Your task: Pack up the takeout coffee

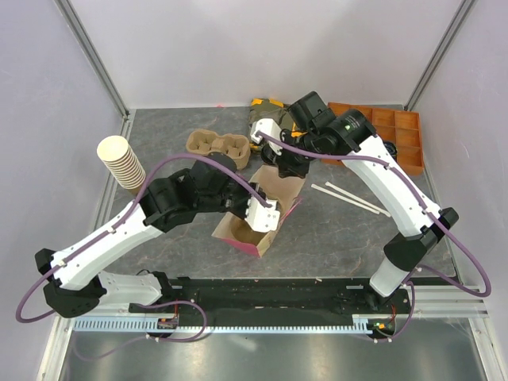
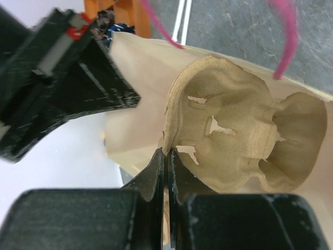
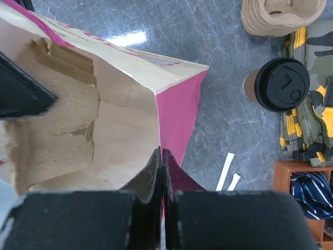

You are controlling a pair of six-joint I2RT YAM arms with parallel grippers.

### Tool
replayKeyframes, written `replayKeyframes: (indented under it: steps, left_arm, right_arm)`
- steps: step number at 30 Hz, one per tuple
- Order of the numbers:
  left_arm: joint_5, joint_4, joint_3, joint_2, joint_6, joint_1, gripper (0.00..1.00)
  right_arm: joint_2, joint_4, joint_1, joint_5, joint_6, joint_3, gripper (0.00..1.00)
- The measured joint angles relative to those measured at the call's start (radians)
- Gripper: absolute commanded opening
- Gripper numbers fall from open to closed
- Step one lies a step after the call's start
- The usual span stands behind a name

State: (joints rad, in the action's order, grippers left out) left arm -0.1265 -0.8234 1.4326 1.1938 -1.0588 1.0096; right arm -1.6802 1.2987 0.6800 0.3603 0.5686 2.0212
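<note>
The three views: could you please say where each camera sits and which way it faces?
Top external: high behind the bases, facing down on the grey table; left arm and right arm show.
Left wrist: faces into the pink-sided tan paper bag; left gripper shut on the brown moulded-pulp cup carrier.
Right wrist: faces down; right gripper shut on the bag's rim, black-lidded tan paper cup beyond.
Shared: both wrist views show the carrier inside the bag.

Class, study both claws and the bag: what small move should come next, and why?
Probably the left claw should let go of the pulp carrier and back out: the carrier already sits inside the bag, whose rim the right claw pinches, while the lidded coffee stands outside on the table.
</note>
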Motion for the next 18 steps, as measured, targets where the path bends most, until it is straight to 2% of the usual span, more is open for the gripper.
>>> replayKeyframes:
  steps: [8,18]
  left_arm:
    - [0.032,-0.005,-0.062,0.018,0.023,0.028,0.11]
    - [0.047,0.005,-0.114,0.079,0.047,0.032,0.11]
  right_arm:
    - [0.004,0.000,0.005,0.005,-0.023,-0.035,0.00]
    - [0.008,0.001,0.005,0.043,-0.038,-0.061,0.00]
